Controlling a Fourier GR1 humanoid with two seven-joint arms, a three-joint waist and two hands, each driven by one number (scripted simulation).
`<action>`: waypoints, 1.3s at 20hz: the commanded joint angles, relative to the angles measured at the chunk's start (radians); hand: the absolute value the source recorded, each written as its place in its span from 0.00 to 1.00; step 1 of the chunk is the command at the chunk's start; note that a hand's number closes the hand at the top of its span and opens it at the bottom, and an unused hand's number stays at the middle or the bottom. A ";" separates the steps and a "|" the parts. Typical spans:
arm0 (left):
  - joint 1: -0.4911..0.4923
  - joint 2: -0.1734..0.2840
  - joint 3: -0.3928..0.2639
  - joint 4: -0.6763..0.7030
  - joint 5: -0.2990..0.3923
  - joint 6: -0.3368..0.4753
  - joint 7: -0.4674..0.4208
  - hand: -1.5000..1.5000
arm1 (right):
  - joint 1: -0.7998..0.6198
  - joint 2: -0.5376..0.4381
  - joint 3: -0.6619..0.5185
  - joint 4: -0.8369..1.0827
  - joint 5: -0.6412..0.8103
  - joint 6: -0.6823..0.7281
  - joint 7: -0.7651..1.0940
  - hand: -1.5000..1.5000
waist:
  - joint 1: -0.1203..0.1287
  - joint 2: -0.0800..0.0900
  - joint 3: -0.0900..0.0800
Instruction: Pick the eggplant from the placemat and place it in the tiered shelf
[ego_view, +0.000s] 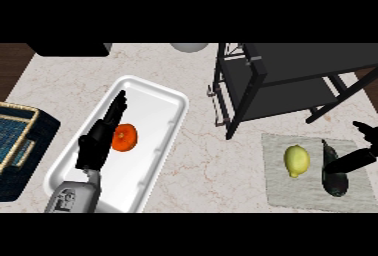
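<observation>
The right hand (353, 159) comes in from the right edge, its fingers spread open, one reaching across the upper part of the dark eggplant (334, 177) without closing round it. The eggplant lies on the grey placemat (279, 172) beside a lemon (296, 160) (the tiered shelf (295, 80) stands just behind). The left hand (100, 140) rests straight-fingered over the white tray (166, 107), beside the tomato (124, 137) lying in it.
</observation>
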 joint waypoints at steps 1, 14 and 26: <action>-0.051 0.034 0.055 0.034 0.020 -0.041 -0.013 0.50 | -0.020 0.029 -0.007 0.083 0.058 -0.008 -0.037 0.00 | 0.000 0.001 0.000; 0.023 0.039 0.075 -0.006 0.022 -0.089 -0.024 0.50 | 0.036 0.107 -0.037 0.078 0.133 -0.010 -0.103 0.00 | 0.000 0.000 0.000; 0.014 -0.063 -0.001 -0.002 -0.068 0.000 0.007 0.50 | 0.108 0.103 -0.008 0.130 0.196 0.045 -0.272 1.00 | -0.004 0.000 0.000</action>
